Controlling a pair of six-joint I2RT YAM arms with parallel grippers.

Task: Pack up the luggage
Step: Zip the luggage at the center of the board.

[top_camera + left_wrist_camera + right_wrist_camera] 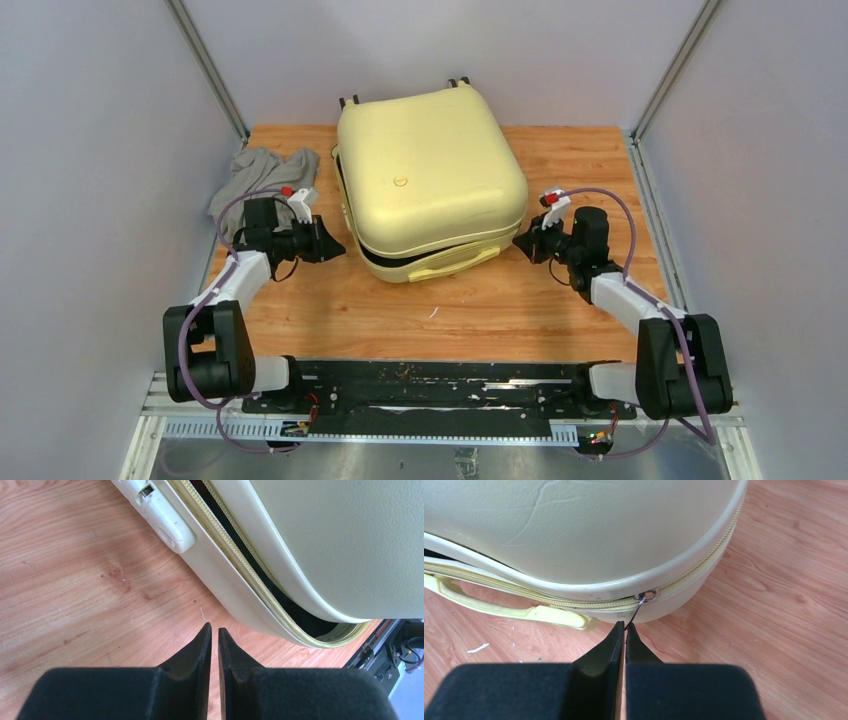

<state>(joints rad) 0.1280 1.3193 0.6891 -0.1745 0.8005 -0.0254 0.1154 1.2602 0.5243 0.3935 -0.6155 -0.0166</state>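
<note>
At the far left a crumpled grey cloth (262, 175) lies on the wooden counter (480, 310), just behind our left hand (325, 240) and to its outer side. That hand hangs low over the boards with its fingers (200, 645) drawn almost together, only a thin slit between them and nothing in it. Straight ahead of its tips, near but not touching, is the left side of the luggage (430, 170). The pale-yellow shell lies flat in the middle of the counter between our two hands. Its lid is down but gaping along the near left edge, where the black lining (260, 582) shows between the zipper tapes. The yellow side handle (455, 262) faces us, nearer our right hand than our left. Our right hand (525, 243) sits at the luggage's right near corner, its fingers pressed together on the thin metal zipper pull (636, 611), which runs up from the tips to the slider on the seam.
</note>
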